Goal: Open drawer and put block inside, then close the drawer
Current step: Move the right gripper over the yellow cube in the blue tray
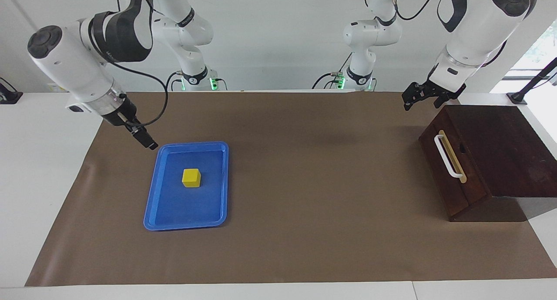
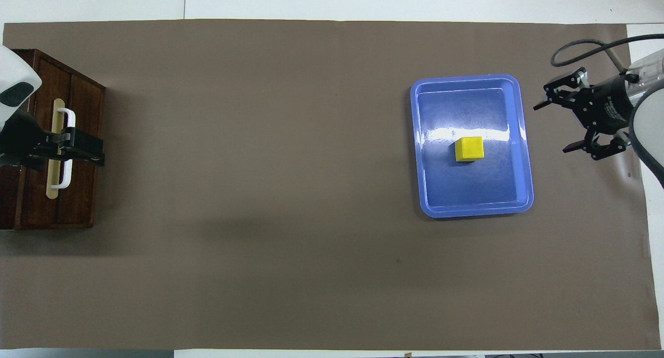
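Nothing done yet, by the look of it. Drawer [image 1: 450, 167] shut, flush in the brown box [image 1: 504, 148] at the left arm's end of the surface [image 1: 304, 248], white handle [image 1: 447, 156] untouched. Block [image 1: 191, 178] sits in the blue tray [image 1: 150, 213] toward the right arm's end, well apart from the drawer.

Left gripper [image 1: 421, 99] hangs in the air near the box's corner nearest the robots, fingers wide, holding nothing, not on the handle. Right gripper [image 2: 563, 127] is high up just beside the tray's outer edge, over the mat [image 2: 311, 244], fingers spread wide in the overhead view, empty, not touching block or tray.

All left: pull drawer open, grab block, drop it in, push drawer shut. Right arm looks set for the block; left arm is placed for the handle.
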### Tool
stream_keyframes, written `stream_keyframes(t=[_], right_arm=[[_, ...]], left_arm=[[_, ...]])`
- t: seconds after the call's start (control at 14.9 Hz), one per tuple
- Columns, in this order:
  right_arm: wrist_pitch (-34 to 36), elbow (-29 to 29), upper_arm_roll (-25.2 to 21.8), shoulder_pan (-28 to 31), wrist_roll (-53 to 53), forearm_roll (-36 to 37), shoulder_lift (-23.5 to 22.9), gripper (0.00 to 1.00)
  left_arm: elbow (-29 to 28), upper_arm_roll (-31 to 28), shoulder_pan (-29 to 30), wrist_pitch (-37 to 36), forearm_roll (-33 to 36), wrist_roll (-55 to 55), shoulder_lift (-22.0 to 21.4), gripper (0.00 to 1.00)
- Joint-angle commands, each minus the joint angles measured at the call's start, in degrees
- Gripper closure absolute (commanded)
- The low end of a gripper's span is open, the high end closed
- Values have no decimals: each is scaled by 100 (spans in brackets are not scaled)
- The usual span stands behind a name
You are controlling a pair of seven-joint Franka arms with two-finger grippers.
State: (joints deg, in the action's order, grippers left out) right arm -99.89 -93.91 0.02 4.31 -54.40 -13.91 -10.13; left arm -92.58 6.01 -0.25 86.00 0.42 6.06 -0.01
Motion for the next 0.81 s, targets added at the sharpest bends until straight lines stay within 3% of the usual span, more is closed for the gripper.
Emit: stream_keyframes(t=[0.0,0.27,0.74], right_arm=[[-293,110,-54,218,-939,-917,-375,6],[-593,-452,-63,438,-1424,-1946,-550,7],[-795,-945,-54,527,-1039,-2607,-955,3]], left_arm=[[-32,-4,34,-57,-33,-26,-95,0],[-32,-4,34,-57,-33,-17,-95,0],[-32,-4,34,-57,-42,-26,-95,0]])
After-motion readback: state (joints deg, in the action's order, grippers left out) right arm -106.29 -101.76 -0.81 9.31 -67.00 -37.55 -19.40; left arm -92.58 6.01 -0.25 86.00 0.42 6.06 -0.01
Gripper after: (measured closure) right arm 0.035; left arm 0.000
